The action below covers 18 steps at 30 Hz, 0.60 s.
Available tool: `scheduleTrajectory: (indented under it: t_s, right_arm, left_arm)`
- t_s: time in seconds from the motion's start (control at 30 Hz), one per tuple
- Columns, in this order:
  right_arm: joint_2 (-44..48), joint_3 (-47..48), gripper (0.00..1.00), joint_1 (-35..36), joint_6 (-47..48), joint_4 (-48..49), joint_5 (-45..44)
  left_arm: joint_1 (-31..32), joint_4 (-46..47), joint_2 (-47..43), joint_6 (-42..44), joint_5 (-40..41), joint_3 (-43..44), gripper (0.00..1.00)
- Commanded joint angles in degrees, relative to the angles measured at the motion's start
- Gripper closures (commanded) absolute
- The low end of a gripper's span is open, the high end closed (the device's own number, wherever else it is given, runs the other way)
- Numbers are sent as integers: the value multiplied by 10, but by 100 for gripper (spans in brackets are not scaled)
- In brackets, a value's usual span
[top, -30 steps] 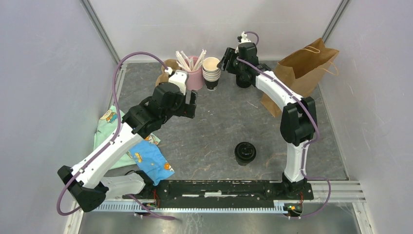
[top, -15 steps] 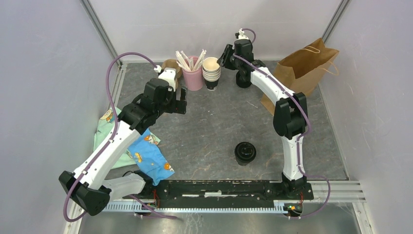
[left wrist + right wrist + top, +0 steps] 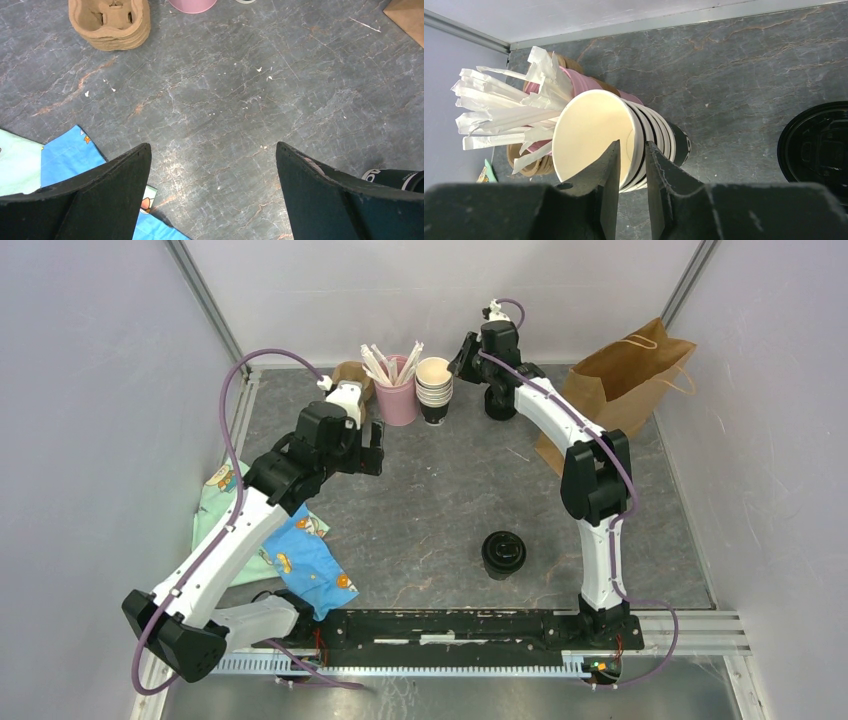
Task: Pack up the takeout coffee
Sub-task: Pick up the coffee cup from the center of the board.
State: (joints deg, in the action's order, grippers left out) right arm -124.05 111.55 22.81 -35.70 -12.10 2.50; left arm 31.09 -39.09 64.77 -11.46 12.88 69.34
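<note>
A finger (image 3: 330,200) of the left claw (image 3: 212,145) hides most of the takeout coffee (image 3: 397,179).

The left jaws stand wide apart above the grey marbled bench (image 3: 225,90). A stack of pulp cup carriers (image 3: 110,22) sits upper left, a blue printed cloth (image 3: 70,160) lower left (partly hidden), and the takeout coffee (image 3: 392,178) peeks in lower right.

On the counter (image 3: 450,490) we count one takeout coffee (image 3: 503,553), one brown paper bag (image 3: 620,380), one pink cup (image 3: 400,402) of wrapped straws (image 3: 499,120) too bunched to number, one stack of lidless cups (image 3: 434,390), one stack of black lids (image 3: 819,145), one stack of cardboard carriers (image 3: 110,22) and two cloths: a blue cloth (image 3: 312,565) and a green cloth (image 3: 220,490).
</note>
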Motion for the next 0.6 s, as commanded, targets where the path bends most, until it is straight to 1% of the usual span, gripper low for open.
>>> scheduleTrajectory:
  t_s: [0.0, 0.2, 0.43, 0.57]
  right_arm:
    - [-8, 11, 70, 1, -2, 11, 0]
    - [-11, 11, 73, 1, -1, 6, 3]
    - [2, 14, 90, 2, -7, 7, 6]
    - [12, 22, 97, 2, -26, 6, 7]
  left_arm:
    - [-3, 13, -18, 17, -7, -2, 0]
    - [-3, 13, -22, 14, -8, -5, 0]
    - [-3, 12, -26, 12, -7, -4, 0]
    - [-3, 13, -25, 13, -14, -3, 0]
